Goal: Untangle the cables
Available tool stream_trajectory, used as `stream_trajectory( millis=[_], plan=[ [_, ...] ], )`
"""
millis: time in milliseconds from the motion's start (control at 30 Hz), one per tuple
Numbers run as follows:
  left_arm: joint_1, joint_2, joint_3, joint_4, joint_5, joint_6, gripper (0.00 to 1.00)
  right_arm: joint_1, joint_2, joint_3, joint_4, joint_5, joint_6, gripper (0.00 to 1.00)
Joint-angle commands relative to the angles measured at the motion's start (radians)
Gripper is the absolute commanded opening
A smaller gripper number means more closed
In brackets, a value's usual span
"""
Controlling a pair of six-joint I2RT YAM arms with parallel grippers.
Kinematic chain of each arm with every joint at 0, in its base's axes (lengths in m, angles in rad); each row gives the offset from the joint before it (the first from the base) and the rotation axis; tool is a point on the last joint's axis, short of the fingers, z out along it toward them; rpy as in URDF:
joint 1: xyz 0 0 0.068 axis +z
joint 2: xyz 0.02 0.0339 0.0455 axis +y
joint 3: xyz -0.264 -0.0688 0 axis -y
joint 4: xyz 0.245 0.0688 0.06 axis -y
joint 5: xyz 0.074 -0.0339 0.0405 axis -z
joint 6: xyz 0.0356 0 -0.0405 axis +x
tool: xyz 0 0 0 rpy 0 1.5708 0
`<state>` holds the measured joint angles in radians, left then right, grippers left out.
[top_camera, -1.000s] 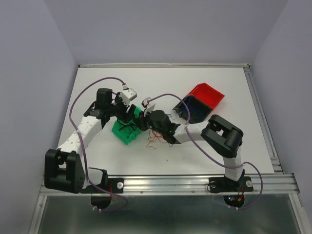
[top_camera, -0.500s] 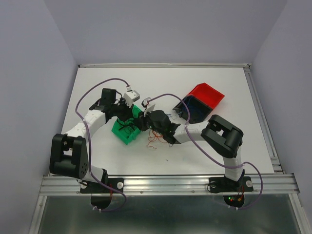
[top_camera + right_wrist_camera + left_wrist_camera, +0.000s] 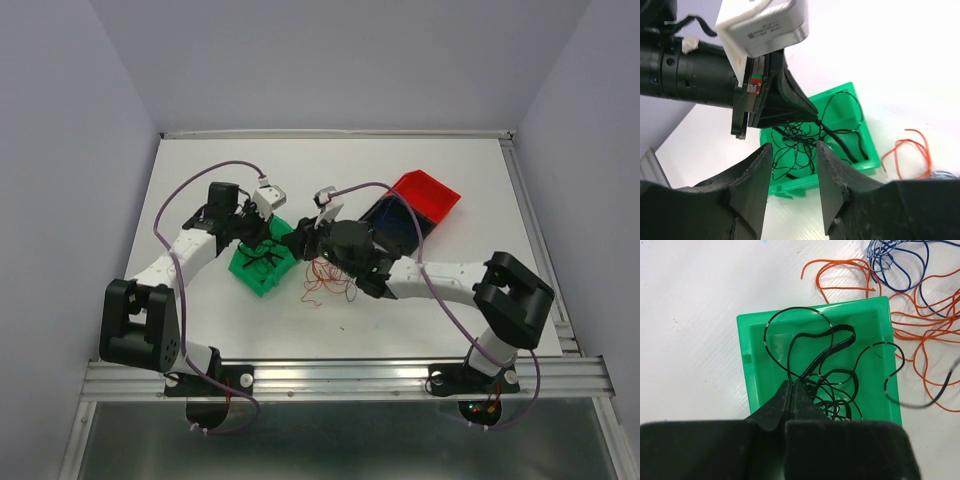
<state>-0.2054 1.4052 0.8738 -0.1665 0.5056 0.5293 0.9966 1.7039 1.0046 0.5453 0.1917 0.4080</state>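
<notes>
Sitting as the landmark: a small rectangular open-topped green plastic bin [image 3: 747, 365] on the white tabletop [image 3: 690, 300].
Black cables: thin, curly black wires [image 3: 832, 382] are piled inside the green bin. One loop hangs out over the wall that faces the orange-red strands.
Orange-red cables: thin, curly orange-red wires [image 3: 920, 340] lie on the tabletop just beside the green bin, outside it.
Blue cables: loops of thin blue wire [image 3: 900, 265] lie farther from the green bin than the orange-red cables and overlap them.
Left gripper: a black two-finger gripper [image 3: 791, 390] reaches down into the green bin. Its fingers are pressed together, pinching a strand of the black cables at the tips.
Right gripper: a black two-finger gripper [image 3: 790, 170] hangs above the green bin, facing the left gripper. Its fingers stand apart with nothing between them.
Other bins: a red plastic bin [image 3: 425, 195] and a dark blue plastic bin [image 3: 395, 225] touch each other, well apart from the green bin.
</notes>
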Motion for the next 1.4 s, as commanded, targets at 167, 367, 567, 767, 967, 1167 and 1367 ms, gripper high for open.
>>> stream_trajectory(
  millis=[167, 367, 567, 767, 967, 1167, 1367],
  plan=[
    [-0.077, 0.034, 0.008, 0.033, -0.091, -0.018, 0.0, 0.01, -0.246, -0.182, -0.008, 0.302, 0.069, 0.47],
    [-0.144, 0.101, 0.022, 0.028, -0.194, -0.028, 0.0, 0.008, -0.345, -0.262, -0.004, 0.348, 0.081, 0.48],
    [-0.144, 0.214, 0.051, 0.05, -0.295, -0.055, 0.0, 0.008, -0.343, -0.271, -0.004, 0.371, 0.089, 0.48],
    [-0.143, 0.165, 0.028, 0.074, -0.308, -0.064, 0.09, 0.008, -0.371, -0.296, 0.002, 0.377, 0.094, 0.48],
    [-0.141, 0.028, -0.006, 0.076, -0.273, -0.063, 0.4, 0.008, -0.395, -0.311, 0.002, 0.39, 0.089, 0.49],
    [-0.141, -0.028, 0.02, -0.042, -0.263, 0.001, 0.61, 0.008, -0.394, -0.317, 0.002, 0.384, 0.086, 0.5],
    [-0.141, -0.122, 0.05, -0.123, -0.294, 0.024, 0.66, 0.008, -0.382, -0.282, -0.082, 0.38, 0.086, 0.59]
  ],
)
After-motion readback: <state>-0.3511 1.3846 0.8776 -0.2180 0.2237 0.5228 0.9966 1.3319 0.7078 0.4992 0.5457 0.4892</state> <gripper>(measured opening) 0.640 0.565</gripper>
